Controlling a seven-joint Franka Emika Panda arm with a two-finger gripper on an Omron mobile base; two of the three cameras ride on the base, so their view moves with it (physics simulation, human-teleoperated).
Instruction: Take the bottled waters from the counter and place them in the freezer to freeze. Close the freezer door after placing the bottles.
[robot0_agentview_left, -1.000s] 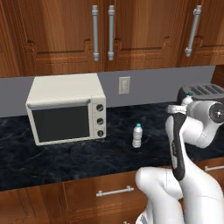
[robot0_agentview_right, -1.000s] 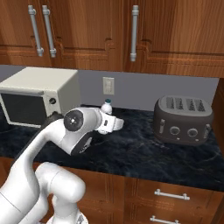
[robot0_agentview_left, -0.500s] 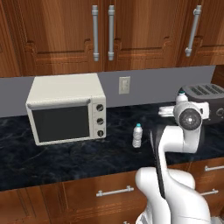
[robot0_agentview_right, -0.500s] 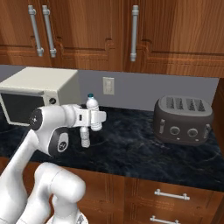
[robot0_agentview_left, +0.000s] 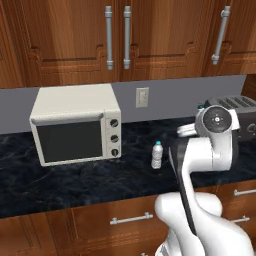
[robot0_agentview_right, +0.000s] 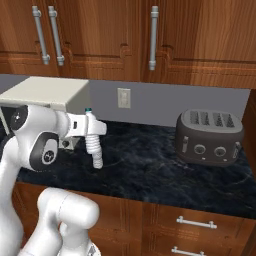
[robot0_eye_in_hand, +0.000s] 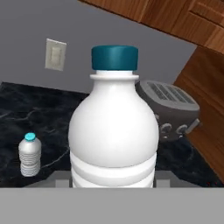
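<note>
The gripper (robot0_eye_in_hand: 113, 181) pinches one bottle (robot0_eye_in_hand: 113, 131) upright. The second bottle (robot0_agentview_left: 157, 154) stands on the counter (robot0_agentview_left: 75, 182), apart.

one bottle (robot0_eye_in_hand: 113, 131) aloft, second bottle (robot0_agentview_left: 157, 155) upright on counter (robot0_agentview_left: 75, 182)

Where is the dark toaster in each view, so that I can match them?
Left base view: toaster at the right edge, partly behind the arm.
Right base view: toaster right of centre.
Hand view: toaster behind the held bottle, to its right.
Shared landmark: white wall outlet, left of the toaster everywhere.
</note>
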